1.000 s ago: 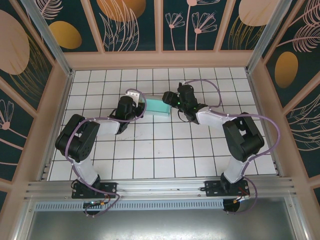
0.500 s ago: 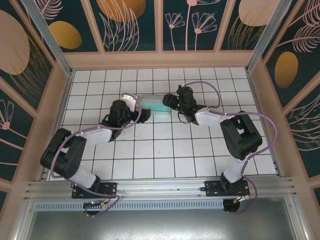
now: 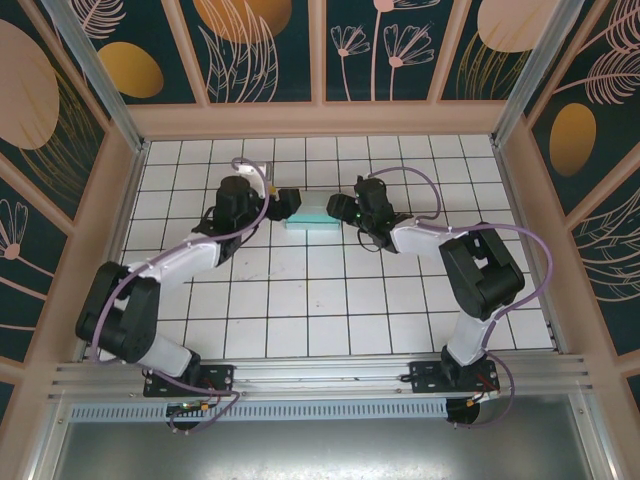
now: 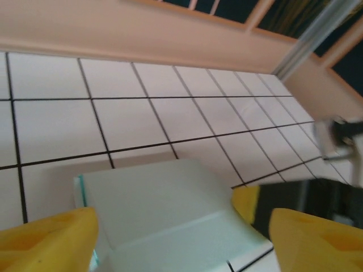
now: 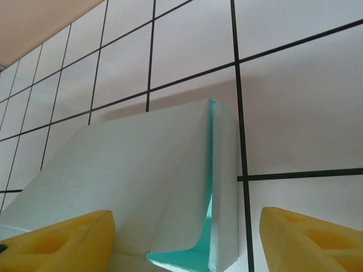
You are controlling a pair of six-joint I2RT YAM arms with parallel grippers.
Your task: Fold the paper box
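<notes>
Top external's showing left gripper (image 3: pixel 288 200) and right gripper (image 3: pixel 346 209) both open, flanking the paper box (image 3: pixel 312 212). I'm aiming to press its loose 3 o'clock flap (image 5: pixel 224 187) in squarely, going gently.

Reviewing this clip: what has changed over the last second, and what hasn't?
The left arm stretched out from its folded pose, carrying the left gripper slightly farther away, up to the left end of the pale mint-blue card paper box, jaws apart. No take or release is visible. The box's base stayed put, while the right gripper at its right end moved slightly down.
</notes>
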